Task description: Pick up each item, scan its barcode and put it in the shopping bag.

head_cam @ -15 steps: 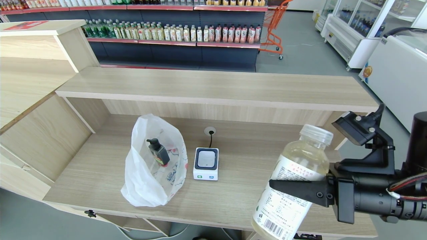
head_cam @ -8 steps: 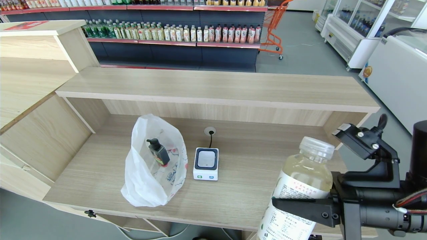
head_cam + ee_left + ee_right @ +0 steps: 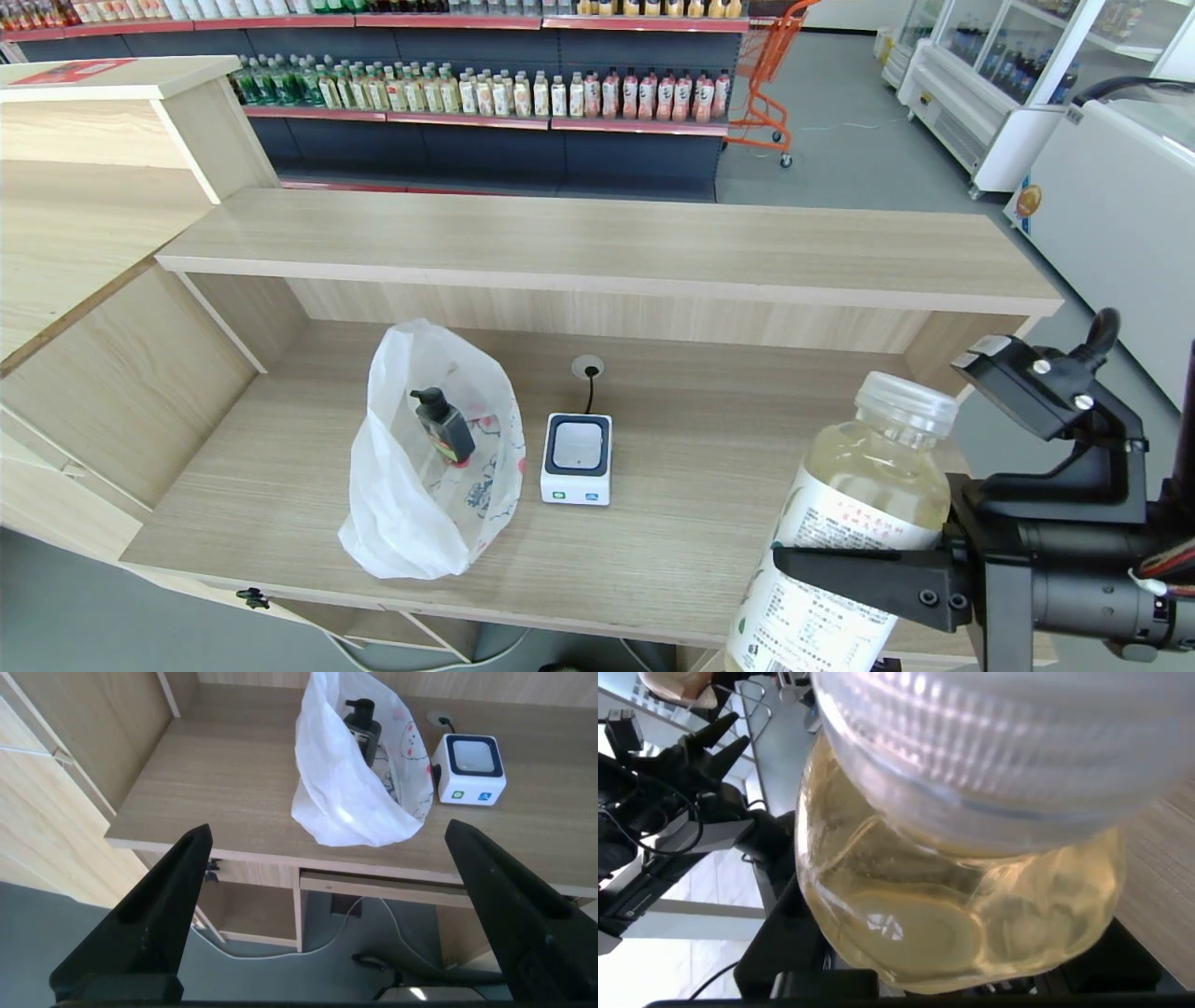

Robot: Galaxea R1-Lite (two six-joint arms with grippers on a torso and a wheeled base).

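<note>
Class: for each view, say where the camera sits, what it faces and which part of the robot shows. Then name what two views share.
Head view: on the head, looking forward and down at the counter; right gripper, shut on the bottle, shows.
Left wrist view: on the left wrist, looking down at the counter's front edge; open left gripper shows.
Right wrist view: on the right wrist, close against the bottle.
Shared: head and left wrist views show the shopping bag and scanner.
</note>
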